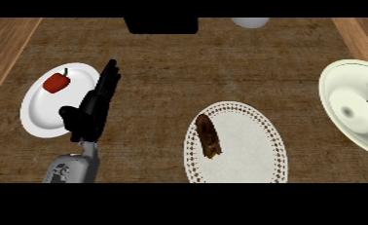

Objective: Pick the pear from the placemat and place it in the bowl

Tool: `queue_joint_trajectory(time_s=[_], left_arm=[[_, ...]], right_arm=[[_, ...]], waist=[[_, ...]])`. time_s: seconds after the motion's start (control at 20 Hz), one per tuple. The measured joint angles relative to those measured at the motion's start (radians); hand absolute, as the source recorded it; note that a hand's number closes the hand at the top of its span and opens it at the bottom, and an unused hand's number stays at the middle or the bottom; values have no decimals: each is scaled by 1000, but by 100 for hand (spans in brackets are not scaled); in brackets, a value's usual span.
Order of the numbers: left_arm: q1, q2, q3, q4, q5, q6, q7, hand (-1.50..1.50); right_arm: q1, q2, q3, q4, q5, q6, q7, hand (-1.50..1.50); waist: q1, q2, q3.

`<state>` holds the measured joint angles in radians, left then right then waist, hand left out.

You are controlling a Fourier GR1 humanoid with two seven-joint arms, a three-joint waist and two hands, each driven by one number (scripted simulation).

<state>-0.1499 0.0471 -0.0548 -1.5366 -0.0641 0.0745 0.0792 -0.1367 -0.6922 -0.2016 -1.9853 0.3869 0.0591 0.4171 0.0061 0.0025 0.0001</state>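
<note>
Pear (208, 136) on placemat (248, 146), right of open left robot hand (90, 109)

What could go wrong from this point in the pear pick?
Only the left hand shows, open and upright beside the white plate with the red pepper, far from the bowl at the right edge; crossing over might be awkward. The brown pear lies near the left rim of the lace placemat, so a grasp could nudge it off. The pepper may be mistaken for the target.
</note>
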Motion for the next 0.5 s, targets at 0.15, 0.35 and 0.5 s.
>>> queue_joint_trajectory(time_s=[0.15, 0.35, 0.5], left_arm=[[0, 9, 8, -4, 8, -12, 9, 0], [0, 5, 4, -14, 1, -9, 15, 0], [9, 1, 0, -8, -1, -13, 3, 0]], right_arm=[[-34, 5, -9, 159, 49, -30, -94, 150], [-76, 13, -30, 367, 91, -74, -224, 150], [-104, 14, -44, 523, 127, -113, -332, 150]], waist=[[3, 1, 0], [5, 1, 0], [5, 1, 1]])
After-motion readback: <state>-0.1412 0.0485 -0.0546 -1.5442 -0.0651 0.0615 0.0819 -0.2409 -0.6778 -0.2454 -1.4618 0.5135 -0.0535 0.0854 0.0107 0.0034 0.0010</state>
